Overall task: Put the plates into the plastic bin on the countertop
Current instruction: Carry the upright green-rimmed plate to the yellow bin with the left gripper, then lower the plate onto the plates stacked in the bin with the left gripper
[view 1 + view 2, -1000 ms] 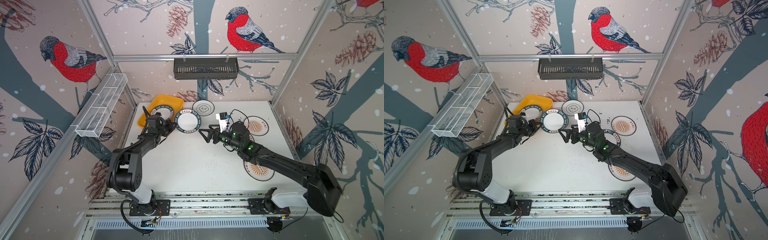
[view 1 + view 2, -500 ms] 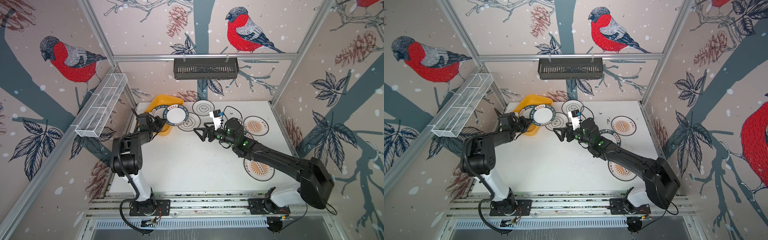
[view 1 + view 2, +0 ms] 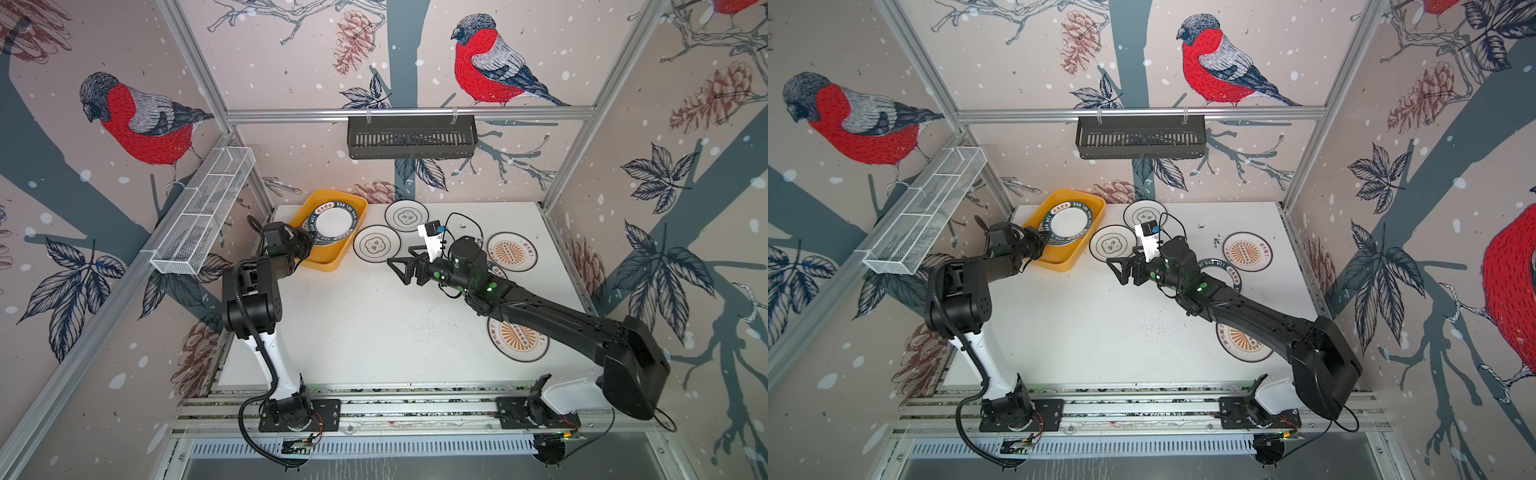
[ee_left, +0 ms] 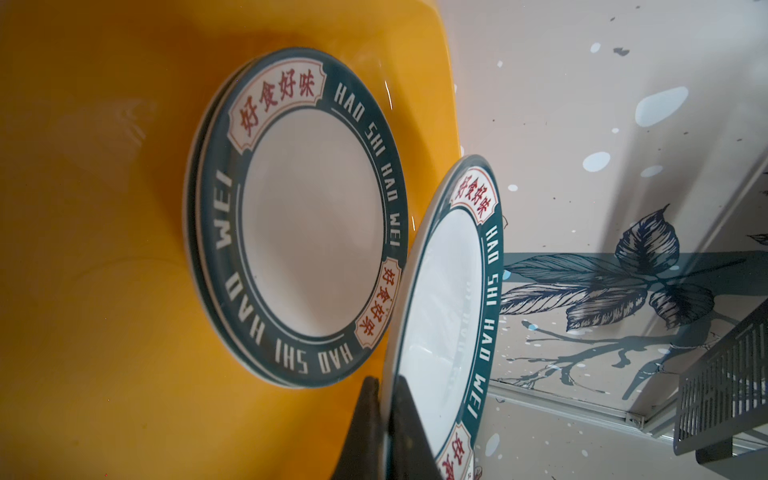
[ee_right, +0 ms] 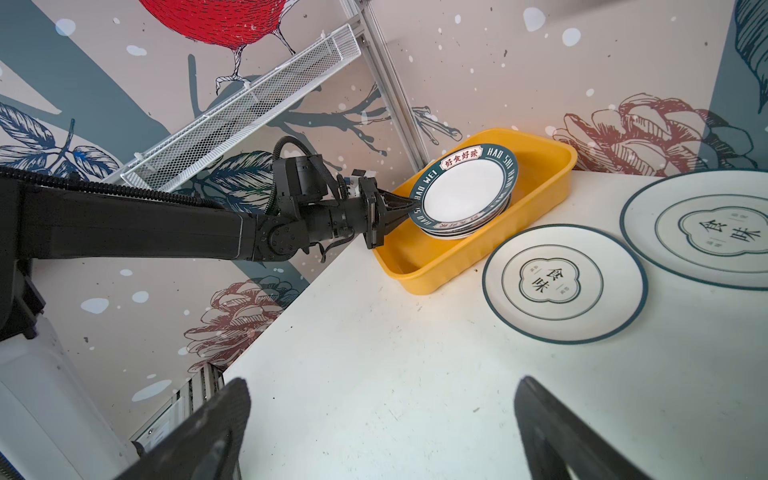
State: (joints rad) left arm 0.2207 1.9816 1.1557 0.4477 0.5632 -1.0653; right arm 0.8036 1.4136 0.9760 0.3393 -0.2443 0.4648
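Green-rimmed plate [image 5: 463,193] tilted over yellow bin [image 5: 457,266] | left fingers [image 5: 392,205] reach out level, clamped on rim | right fingers [image 5: 548,432] apart, hovering

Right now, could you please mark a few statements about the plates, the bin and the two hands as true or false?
1. The left hand is shut on the rim of a green-rimmed plate, held tilted above the yellow bin. True.
2. The right hand holds a plate. False: it is open and empty, above the countertop.
3. A stack of green-rimmed plates lies in the bin. True.
4. Both flower-emblem plates are in the bin. False: they lie on the countertop beside it.
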